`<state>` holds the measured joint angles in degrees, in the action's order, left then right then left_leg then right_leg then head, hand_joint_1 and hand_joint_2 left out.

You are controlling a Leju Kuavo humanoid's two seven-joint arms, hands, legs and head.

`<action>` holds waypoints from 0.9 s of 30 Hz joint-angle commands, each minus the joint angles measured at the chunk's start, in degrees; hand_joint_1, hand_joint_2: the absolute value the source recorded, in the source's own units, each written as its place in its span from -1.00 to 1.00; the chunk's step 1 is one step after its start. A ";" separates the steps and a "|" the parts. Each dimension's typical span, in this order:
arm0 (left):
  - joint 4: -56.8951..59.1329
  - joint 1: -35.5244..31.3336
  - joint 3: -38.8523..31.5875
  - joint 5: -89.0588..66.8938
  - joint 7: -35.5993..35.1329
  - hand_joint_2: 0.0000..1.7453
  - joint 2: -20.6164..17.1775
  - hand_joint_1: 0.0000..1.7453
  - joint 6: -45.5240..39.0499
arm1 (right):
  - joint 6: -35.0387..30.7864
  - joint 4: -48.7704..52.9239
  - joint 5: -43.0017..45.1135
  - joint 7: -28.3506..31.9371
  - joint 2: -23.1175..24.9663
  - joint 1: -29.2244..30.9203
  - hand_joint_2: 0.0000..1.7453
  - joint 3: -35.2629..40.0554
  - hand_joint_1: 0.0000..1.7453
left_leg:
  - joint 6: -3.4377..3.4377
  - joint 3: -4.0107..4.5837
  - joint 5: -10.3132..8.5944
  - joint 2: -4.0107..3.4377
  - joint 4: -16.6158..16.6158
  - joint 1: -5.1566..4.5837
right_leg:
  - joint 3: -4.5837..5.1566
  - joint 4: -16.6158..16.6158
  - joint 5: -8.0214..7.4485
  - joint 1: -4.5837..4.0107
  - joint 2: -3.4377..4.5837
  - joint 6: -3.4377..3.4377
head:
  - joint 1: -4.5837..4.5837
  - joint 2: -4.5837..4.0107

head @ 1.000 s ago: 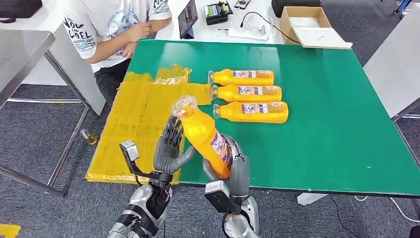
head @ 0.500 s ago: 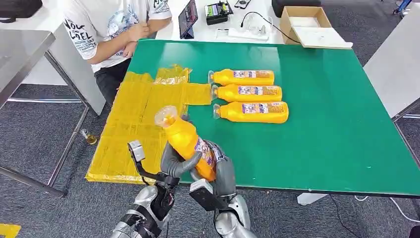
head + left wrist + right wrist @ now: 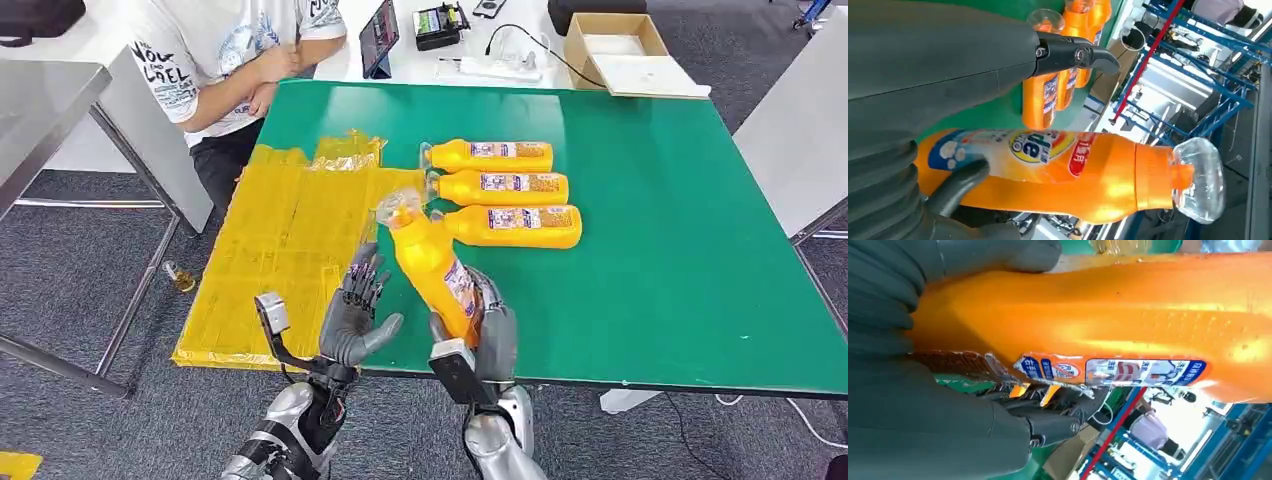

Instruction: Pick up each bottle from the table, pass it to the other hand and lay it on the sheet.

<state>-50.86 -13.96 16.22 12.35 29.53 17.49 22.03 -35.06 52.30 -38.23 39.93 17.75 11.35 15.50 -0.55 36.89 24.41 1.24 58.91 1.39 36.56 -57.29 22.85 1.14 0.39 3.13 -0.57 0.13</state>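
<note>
The right hand [image 3: 487, 325] grips an orange bottle [image 3: 432, 268] by its lower body and holds it tilted, clear cap [image 3: 398, 208] uppermost, above the near edge of the green table [image 3: 660, 250]. The left hand [image 3: 357, 312] stands just beside the bottle on the sheet side, fingers spread and holding nothing; in the head view a gap shows between its palm and the bottle, while the left wrist view [image 3: 958, 180] shows a dark fingertip against the label, whose owner I cannot tell.

Judgement: the hand-over is the step in hand and is not complete. To do it well, the left hand should wrap the bottle's mid-body, above the right hand's grip, before the right lets go; the plastic looks smooth and glossy, so a shallow fingertip hold may slip.

The yellow sheet [image 3: 280, 240] lies to the left of the bottle, draped over the table's left edge with a crumpled far corner. Three more bottles [image 3: 505, 190] lie side by side beyond the held one, caps toward the sheet. A seated person [image 3: 215, 60] is at the far-left corner; a cardboard box [image 3: 615, 50] sits on a white table behind.
</note>
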 commanded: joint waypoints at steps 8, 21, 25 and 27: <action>5.26 -4.54 2.51 -0.04 -0.49 1.00 -0.99 -1.00 0.65 | -4.01 -15.53 -4.78 -0.84 2.25 5.67 1.00 9.58 1.00 | 0.07 -0.21 0.06 -0.14 -0.05 -0.02 | -0.20 0.05 0.03 -0.01 0.08 -0.08 | 0.02 0.00; 6.40 -5.36 2.75 1.43 -0.63 1.00 -0.87 -1.00 1.91 | -4.94 -20.57 -0.89 -2.29 2.25 6.37 1.00 18.88 1.00 | 0.06 -0.20 0.05 -0.08 -0.06 -0.01 | -0.20 0.05 0.05 -0.02 0.00 -0.08 | 0.04 0.00; 7.14 -5.73 3.12 0.92 -0.60 1.00 -0.92 -1.00 1.19 | -4.94 -19.86 -0.45 -2.01 2.25 6.40 1.00 18.88 1.00 | 0.09 -0.34 0.10 -0.07 -0.06 0.02 | -0.36 0.07 0.10 -0.06 -0.05 -0.12 | 0.02 0.00; 7.29 -5.78 3.26 0.73 -0.43 1.00 -0.97 -1.00 1.17 | -4.94 -19.77 -0.40 -2.18 2.25 6.49 1.00 19.06 1.00 | 0.15 -0.71 0.21 -0.17 -0.10 0.03 | -0.71 0.13 0.19 -0.11 -0.02 -0.21 | 0.02 0.00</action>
<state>-47.80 -16.00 16.26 13.86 29.27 17.44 22.95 -38.05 37.83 -38.36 37.92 19.39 16.12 30.25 -0.56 36.90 24.41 1.24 58.91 1.38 36.56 -57.30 22.86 1.15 0.40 3.13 -0.55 0.13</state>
